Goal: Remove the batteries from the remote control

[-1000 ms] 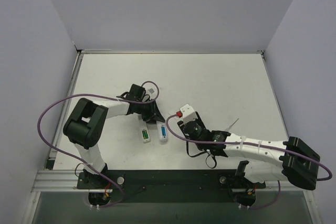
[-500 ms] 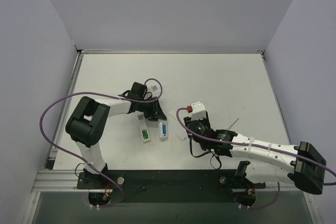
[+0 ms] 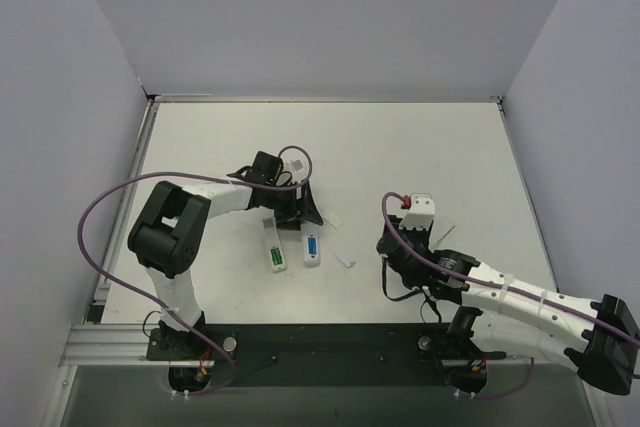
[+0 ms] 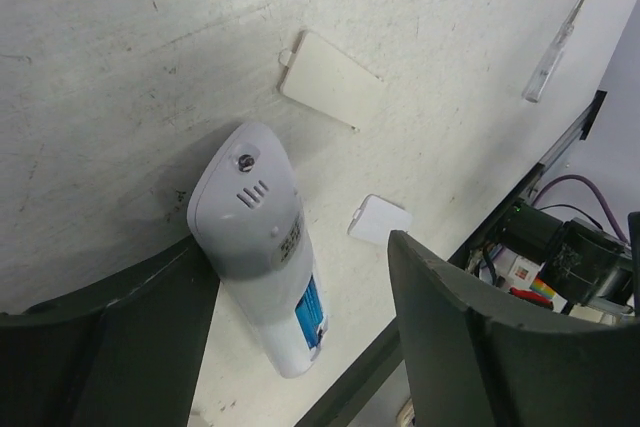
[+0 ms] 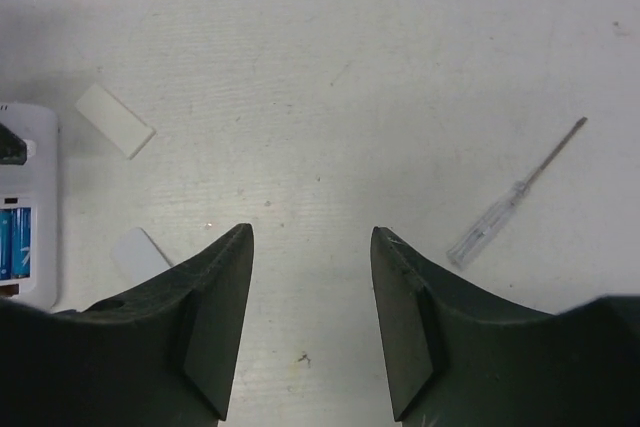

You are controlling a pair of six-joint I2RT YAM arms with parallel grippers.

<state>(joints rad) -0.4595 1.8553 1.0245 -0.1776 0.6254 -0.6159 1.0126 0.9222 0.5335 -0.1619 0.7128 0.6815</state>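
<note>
The left tool (image 4: 297,262) stands wide around one remote (image 4: 255,247), its blue batteries (image 4: 311,313) still seated. Green batteries (image 3: 275,260) sit in the second remote (image 3: 271,243) beside it, near the bench's (image 3: 420,147) near edge. The right tool (image 5: 310,237) gapes, empty.

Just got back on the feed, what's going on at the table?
Two remotes lie on the table with backs open: one shows green batteries, the other blue batteries. Both covers lie loose nearby. The left gripper is open astride the blue-battery remote's end, gripping nothing. The right gripper hangs open and empty near the screwdriver. No battery seems out yet.
</note>
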